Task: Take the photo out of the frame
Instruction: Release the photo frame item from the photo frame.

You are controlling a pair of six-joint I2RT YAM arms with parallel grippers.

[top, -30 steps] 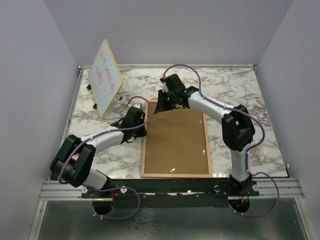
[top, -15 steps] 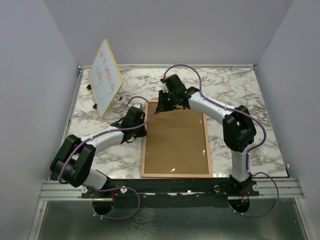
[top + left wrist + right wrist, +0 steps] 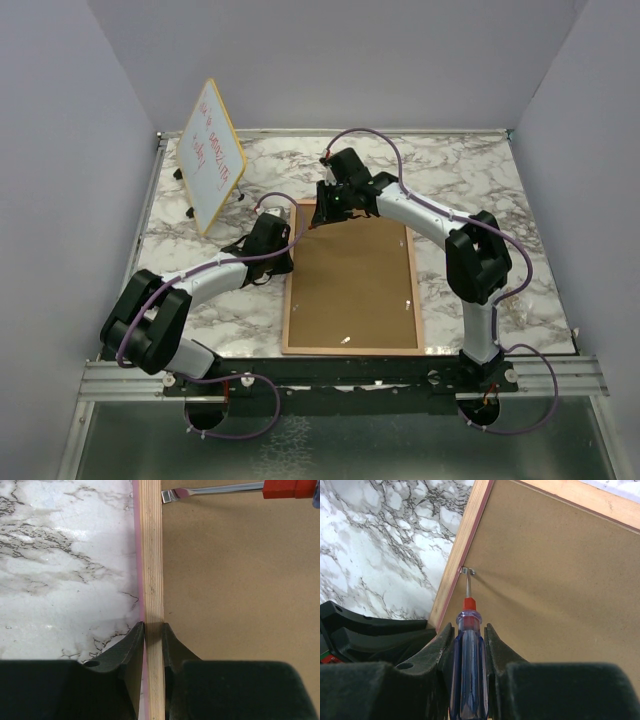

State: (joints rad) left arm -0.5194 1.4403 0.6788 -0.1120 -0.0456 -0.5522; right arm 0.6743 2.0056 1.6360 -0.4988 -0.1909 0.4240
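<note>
A white marble-patterned table top with grey veins sat boxed in by plain grey walls on three sides. At the far left, a yellow-edged whiteboard with red writing stood tilted on small black feet.

From its base at the near left, the left arm reached low across the table towards the centre, elbow bent. The left gripper was pinching the pale wooden left rail of the frame between its black fingers, one finger outside over the marble and one inside over the backing.

The frame, a large rectangle with a thin pink border, lay flat and face down between the two arms, with its brown fibreboard back uppermost. Its long axis ran from the near edge of the table towards the far wall. The photo was hidden beneath the backing.

The right arm rose from the near right, folded at the elbow and stretched leftwards over the frame's far end, with a purple cable looping above it. The right gripper was clamped on a screwdriver with a clear blue handle and red collar. Its blade pointed at a small metal clip on the inner side of the left rail near the far-left corner, the tip right at the clip.
</note>
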